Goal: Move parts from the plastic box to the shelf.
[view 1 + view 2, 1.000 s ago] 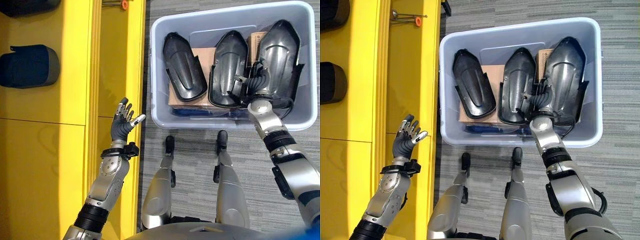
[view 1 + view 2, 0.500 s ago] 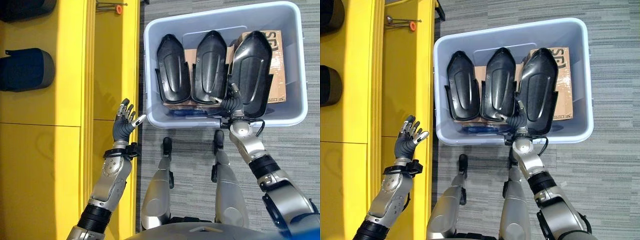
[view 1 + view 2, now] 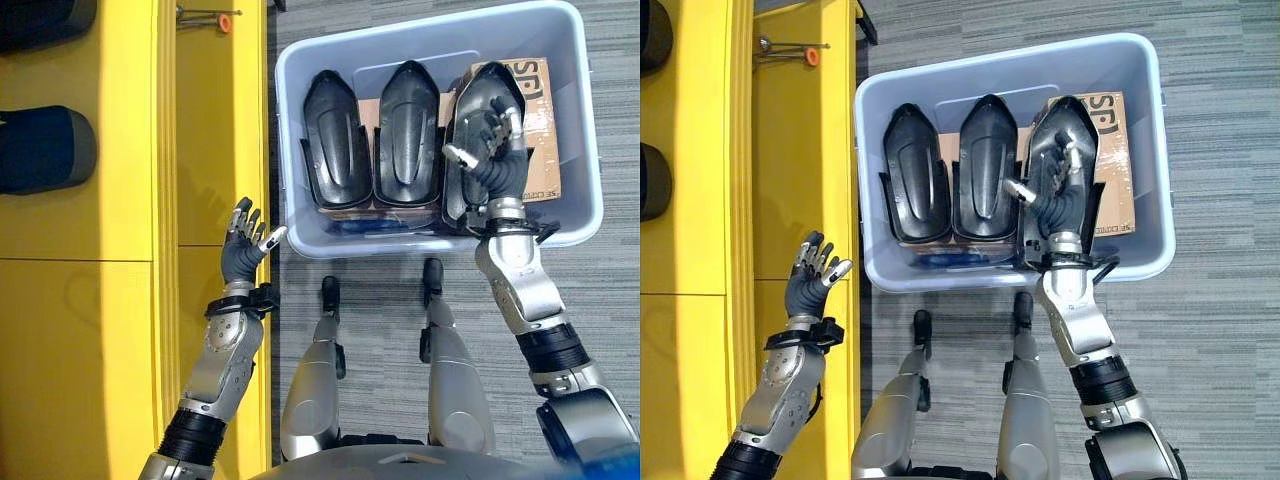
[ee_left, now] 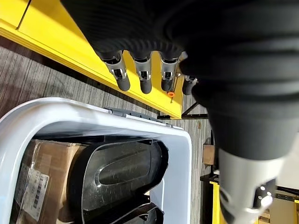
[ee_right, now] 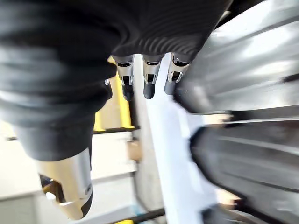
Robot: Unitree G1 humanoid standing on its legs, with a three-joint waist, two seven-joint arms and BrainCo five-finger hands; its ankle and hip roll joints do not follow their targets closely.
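Three black parts stand side by side in the grey box [image 3: 580, 120] on the carpet, leaning on a carton [image 3: 545, 95] that lies under them. The right hand [image 3: 490, 150] is over the right part [image 3: 475, 105], its fingers spread and only loosely bent, with the thumb set apart; it holds nothing. I cannot tell if the fingertips touch the part's shell. The middle part [image 3: 405, 130] and the left part [image 3: 335, 140] have been shifted. The left hand [image 3: 245, 245] waits open and empty above the yellow shelf [image 3: 120, 200], just beside the box. On the shelf two dark parts [image 3: 45, 150] lie already.

I judge this is the reach step for the right part. Next the hand must come down on it, close around an edge, then lift it clear of the wall.
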